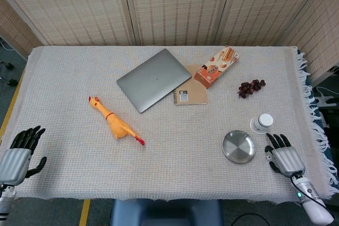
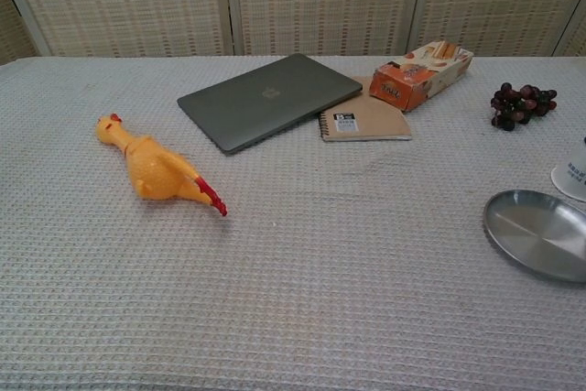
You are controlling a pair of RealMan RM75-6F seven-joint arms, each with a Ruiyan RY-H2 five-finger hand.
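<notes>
Your right hand sits empty with fingers spread, just beside the steel dish at its 9 o'clock, white bottle at 11; I'd come in low at the rim. The dish is shallow, shiny, round; left hand is open too.

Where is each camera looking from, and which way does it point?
Head view: sits high, looking steeply down on the whole table; the left hand and right hand show at the near edge, fingers apart, holding nothing.
Chest view: sits low at the near edge, looking across the table toward the woven screens; no part of the robot shows.
Both share the rubber chicken, laptop, notebook, snack box, grapes and steel dish.
</notes>
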